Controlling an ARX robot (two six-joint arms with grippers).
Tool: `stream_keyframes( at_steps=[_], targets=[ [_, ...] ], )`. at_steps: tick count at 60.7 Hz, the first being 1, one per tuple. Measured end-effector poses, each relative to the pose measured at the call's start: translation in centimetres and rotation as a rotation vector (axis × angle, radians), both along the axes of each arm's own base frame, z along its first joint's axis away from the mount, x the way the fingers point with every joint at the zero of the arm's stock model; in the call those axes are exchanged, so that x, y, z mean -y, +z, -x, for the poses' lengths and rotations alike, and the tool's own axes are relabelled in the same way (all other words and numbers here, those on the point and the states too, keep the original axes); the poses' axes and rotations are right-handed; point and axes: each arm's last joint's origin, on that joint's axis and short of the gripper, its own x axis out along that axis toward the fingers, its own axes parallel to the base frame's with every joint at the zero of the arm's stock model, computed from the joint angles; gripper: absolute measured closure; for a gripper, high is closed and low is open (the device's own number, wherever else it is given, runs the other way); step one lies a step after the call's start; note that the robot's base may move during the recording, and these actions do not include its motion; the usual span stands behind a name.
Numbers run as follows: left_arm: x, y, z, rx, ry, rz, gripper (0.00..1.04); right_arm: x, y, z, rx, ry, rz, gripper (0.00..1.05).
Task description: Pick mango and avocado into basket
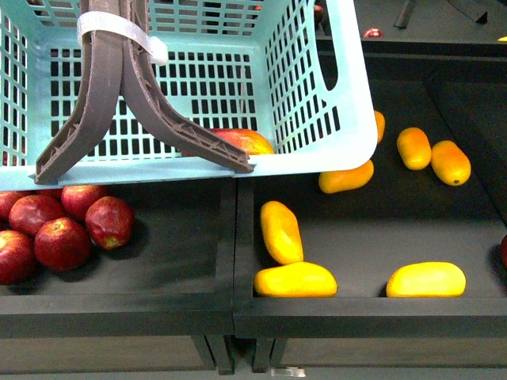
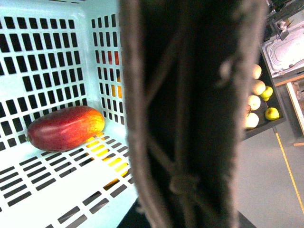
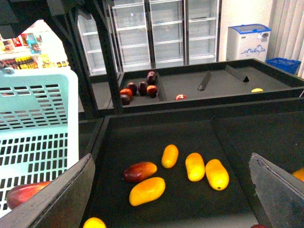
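Note:
The light teal basket (image 1: 317, 87) hangs tilted above the black fruit bins. Its brown-grey handles (image 1: 119, 95), bound by a white tie, fill the left wrist view (image 2: 190, 118). My left gripper is shut on them, and the handle hides its fingers. A red-to-orange mango (image 1: 242, 140) lies on the basket floor (image 2: 66, 127) and shows in the right wrist view too (image 3: 23, 194). A second red mango (image 3: 139, 171) lies in the bin among yellow ones. My right gripper (image 3: 171, 157) hovers open above that bin, holding nothing. The avocado is out of view.
Red apples (image 1: 55, 229) fill the front left bin. Yellow mangoes (image 1: 281, 231) are scattered in the right bin (image 1: 372, 309), past a raised divider (image 1: 230, 237). Dark red fruits (image 3: 140, 89) sit in a farther bin. Pale yellow-green fruits (image 2: 259, 102) lie in another bin.

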Motion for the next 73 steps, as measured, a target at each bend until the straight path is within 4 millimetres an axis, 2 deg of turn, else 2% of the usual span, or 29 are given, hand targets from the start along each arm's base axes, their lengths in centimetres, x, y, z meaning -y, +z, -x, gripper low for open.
stream_keyframes(
  at_steps=[7,14,23,32,39,54,59,69,73],
  targets=[
    [0.0,0.0,0.0,0.001,0.0,-0.001,0.99,0.0,0.0,0.0,-0.005,-0.005,0.006,0.09],
    [0.0,0.0,0.0,0.0,0.0,-0.001,0.99,0.3,-0.5,0.3,-0.064,-0.006,0.074,0.3],
    [0.0,0.0,0.0,0.001,0.0,-0.001,0.99,0.8,-0.3,0.8,-0.049,-0.011,0.088,0.52],
    [0.0,0.0,0.0,0.0,0.0,0.0,0.99,1.9,-1.4,1.2,-0.048,-0.017,0.094,0.82],
    [0.0,0.0,0.0,0.001,0.0,-0.001,0.99,2.0,-1.3,1.5,-0.043,-0.017,0.099,1.0],
    [0.0,0.0,0.0,0.0,0.0,0.0,0.99,2.0,-1.3,1.5,-0.036,-0.018,0.098,0.61],
    [0.0,0.0,0.0,0.0,0.0,0.0,0.99,2.0,-1.3,1.5,-0.036,-0.018,0.098,0.42],
    [0.0,0.0,0.0,0.0,0.0,0.0,0.99,2.0,-1.3,1.5,-0.035,-0.018,0.098,0.14],
    [0.0,0.0,0.0,0.0,0.0,0.0,0.99,2.0,-1.3,1.5,-0.035,-0.018,0.098,0.06]
  ],
)
